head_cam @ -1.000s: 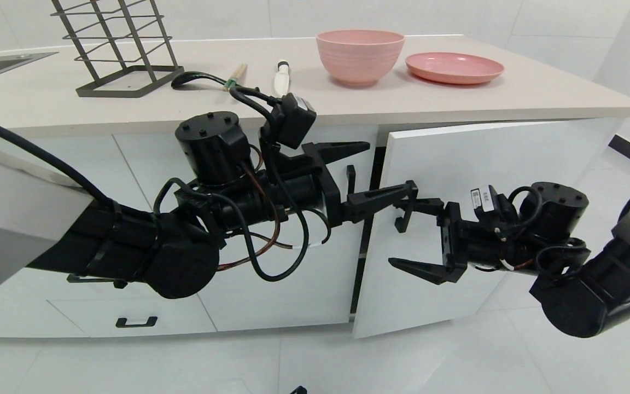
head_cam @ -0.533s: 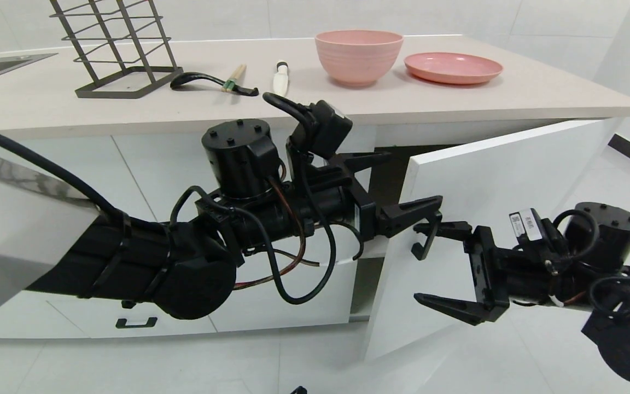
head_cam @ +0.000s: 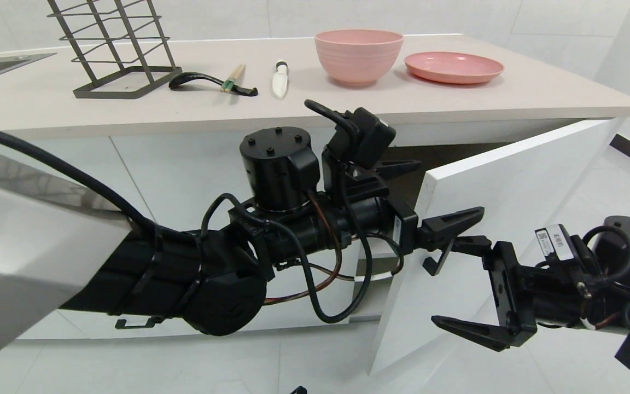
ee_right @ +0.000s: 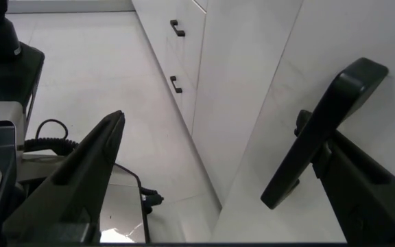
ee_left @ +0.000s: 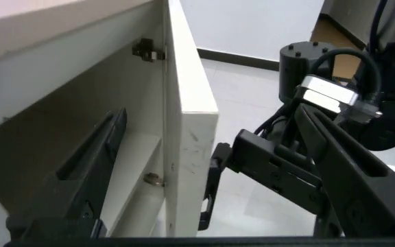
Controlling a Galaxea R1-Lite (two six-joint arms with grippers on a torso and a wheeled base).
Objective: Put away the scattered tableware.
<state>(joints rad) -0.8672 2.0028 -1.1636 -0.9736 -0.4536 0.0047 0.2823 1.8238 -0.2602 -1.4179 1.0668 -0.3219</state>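
Head view: the ladle (head_cam: 205,82), knife (head_cam: 279,83), pink bowl (head_cam: 359,54) and pink plate (head_cam: 453,67) lie along the countertop (head_cam: 484,101), above and beyond both arms. Below, the left gripper (head_cam: 449,186), fingers spread wide, straddles the swung-out cabinet door (head_cam: 512,186) edge and looks nearer the cutlery. The right gripper (head_cam: 445,280) gapes wide beside the door's handle (head_cam: 431,264).
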